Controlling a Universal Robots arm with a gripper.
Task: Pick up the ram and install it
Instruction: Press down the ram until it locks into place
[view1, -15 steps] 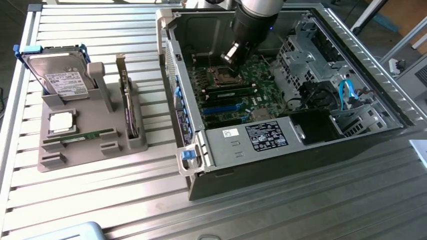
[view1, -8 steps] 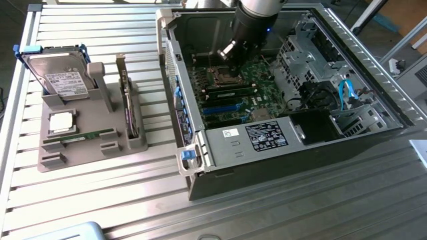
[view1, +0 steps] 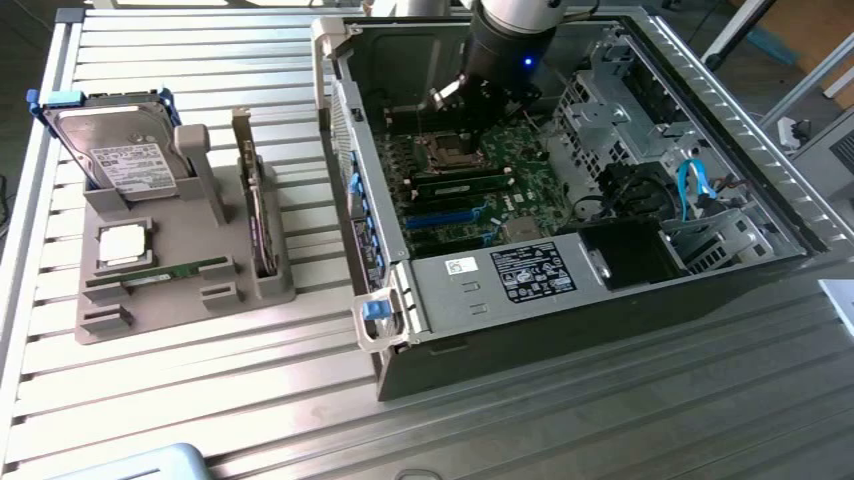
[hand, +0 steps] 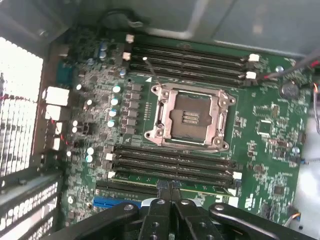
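Observation:
A long green ram stick (view1: 467, 186) sits edge-up in a slot on the motherboard (view1: 521, 205), just in front of the processor socket (view1: 447, 150). In the wrist view the same ram (hand: 205, 190) runs along the slot nearest my gripper (hand: 170, 186). The two fingertips are pressed together right above its top edge, with nothing visible between them. I cannot tell whether they touch the stick. In the exterior view my gripper (view1: 451, 112) hangs inside the open computer case (view1: 561, 300), over the socket. A second green stick (view1: 174, 272) lies in the grey fixture (view1: 160, 300).
The fixture, at the exterior view's left, also holds a hard drive (view1: 120, 150), a square silvery processor chip (view1: 123, 243) and an upright dark expansion card (view1: 254, 200). Case walls, a drive cage (view1: 614, 110) and blue cables (view1: 691, 185) crowd the motherboard. Empty memory slots (hand: 190, 62) lie beyond the socket.

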